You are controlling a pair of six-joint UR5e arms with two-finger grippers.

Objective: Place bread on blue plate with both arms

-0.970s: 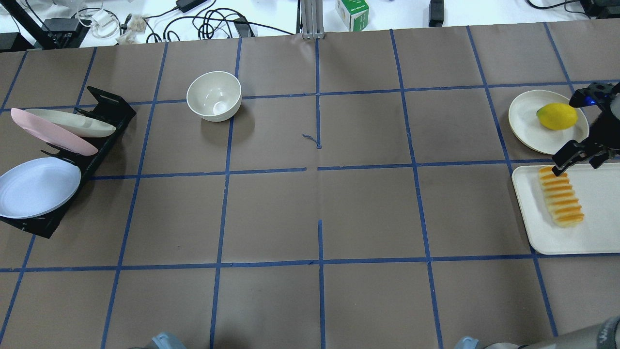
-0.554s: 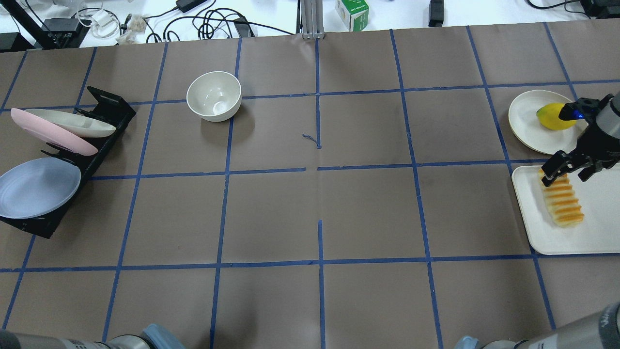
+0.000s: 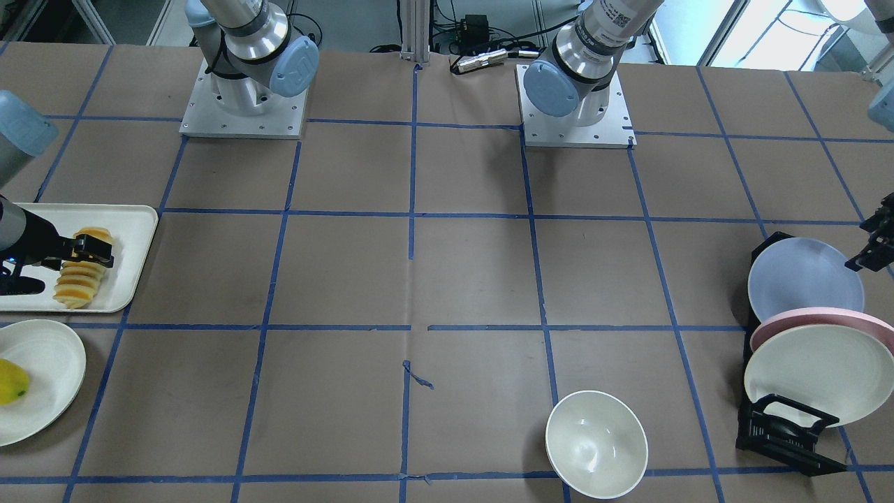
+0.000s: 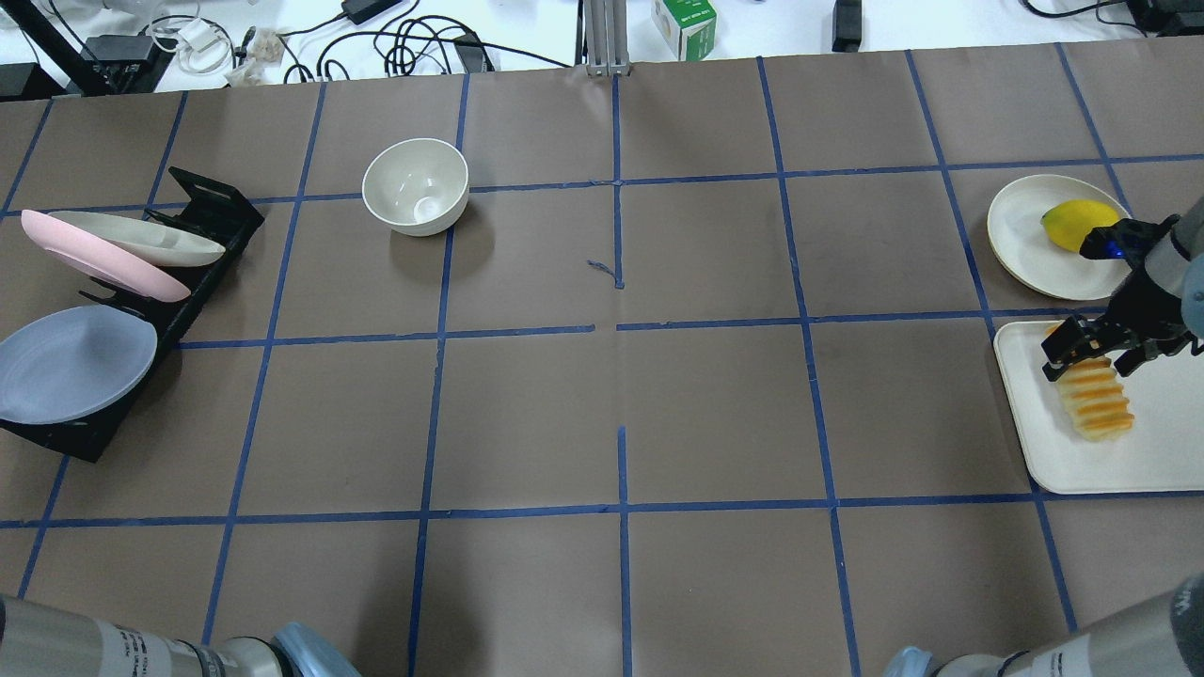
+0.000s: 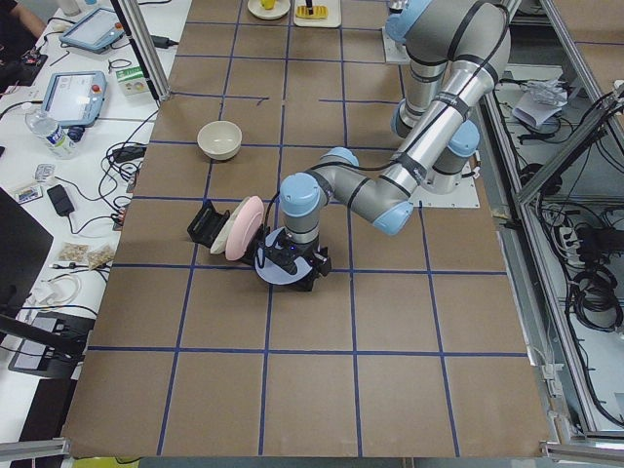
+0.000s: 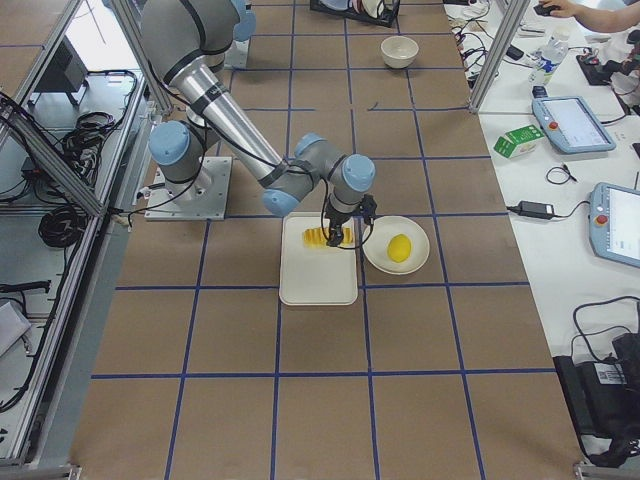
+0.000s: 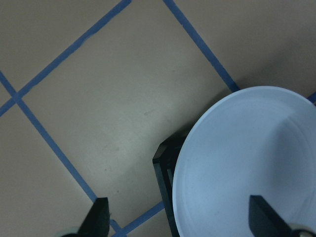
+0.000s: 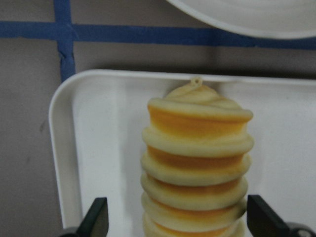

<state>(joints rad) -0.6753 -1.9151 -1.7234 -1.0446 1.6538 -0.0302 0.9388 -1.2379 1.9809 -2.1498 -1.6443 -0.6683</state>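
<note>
Bread (image 4: 1096,404) lies on a white tray (image 4: 1157,451) at the worktop's right edge, straddled by the spread right gripper (image 8: 178,217). The left gripper (image 7: 180,219), likewise spread, hangs over the blue plate (image 4: 71,362) at the left edge.

You're in a robotics lab: tape-gridded table (image 4: 715,404), teach pendants (image 6: 571,122) and cables (image 4: 414,47) beside it, aluminium post (image 4: 607,38) at its edge.
</note>
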